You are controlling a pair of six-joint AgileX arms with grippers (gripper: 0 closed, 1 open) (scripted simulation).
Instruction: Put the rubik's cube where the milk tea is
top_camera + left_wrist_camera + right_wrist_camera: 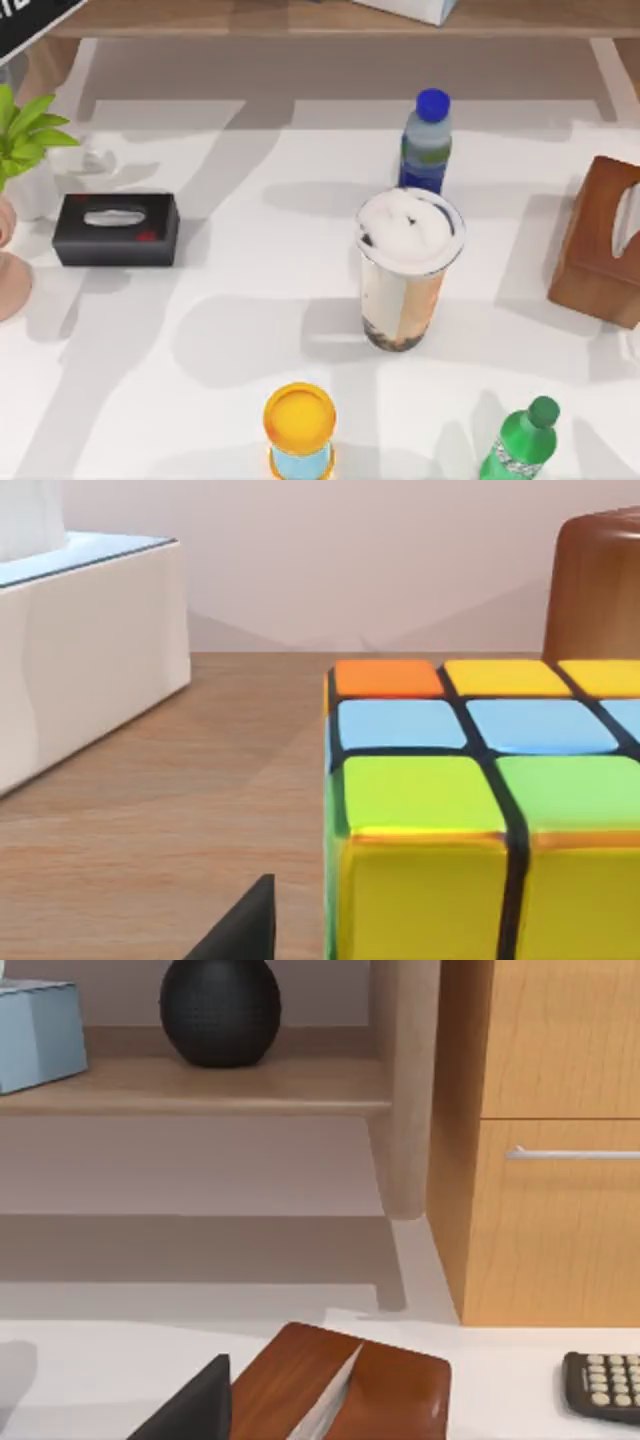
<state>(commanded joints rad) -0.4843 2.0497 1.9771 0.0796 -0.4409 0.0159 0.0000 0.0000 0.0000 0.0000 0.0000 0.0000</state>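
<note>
Cube (480, 810) sitting right by my left claw, grip state unclear; milk tea (408, 268) isn't in the way.

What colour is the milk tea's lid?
White and foamy; the milk tea lid shows best in the top view.

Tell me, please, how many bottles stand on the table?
2: a blue-capped bottle behind the milk tea, and a green bottle at the near right edge. Others may lie outside the views.
</note>
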